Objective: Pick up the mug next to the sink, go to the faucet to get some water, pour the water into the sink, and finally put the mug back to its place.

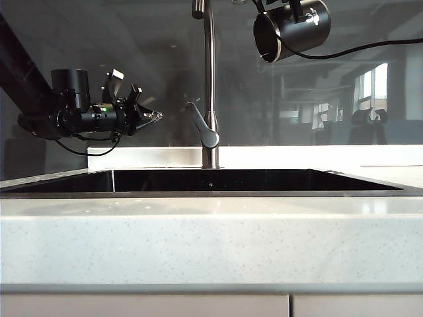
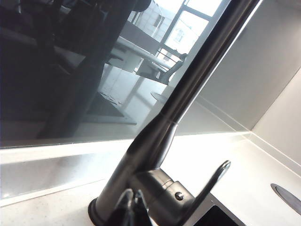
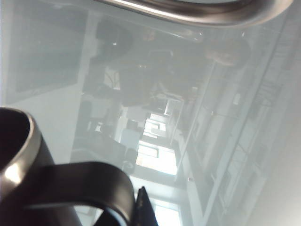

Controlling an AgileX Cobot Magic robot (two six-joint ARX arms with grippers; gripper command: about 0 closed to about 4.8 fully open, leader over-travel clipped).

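While the exterior view takes in the whole counter, one mug (image 1: 291, 30) hangs high at the upper right, tipped on its side with its open mouth facing left toward the single faucet (image 1: 210, 86). The right gripper (image 1: 297, 8) reaches down from the top edge and grips the mug at its upper side; its fingertips are cut off by the frame, so the exact hold is hard to read here. The mug sits just right of the faucet pipe and well above the one sink (image 1: 211, 180). On the left, the left gripper (image 1: 153, 116) hovers level over the sink's left part, pointing toward the faucet's lever (image 1: 203, 125), with its jaws drawn together on nothing. It stands apart from the lever.

From the left wrist view, the two dark fingers (image 2: 126, 207) lie pressed together, tips just before the faucet's base (image 2: 155, 141). The lever (image 2: 209, 186) sticks out beside them, and a corner of the sink (image 2: 218, 216) shows below.

In the right wrist view, the mug's silver rim (image 3: 21, 150) and curved handle (image 3: 94, 181) fill the lower corner. One dark fingertip (image 3: 142, 209) lies right against the handle, clamped on the mug. The faucet's bent spout (image 3: 197, 10) crosses well beyond the mug's rim.
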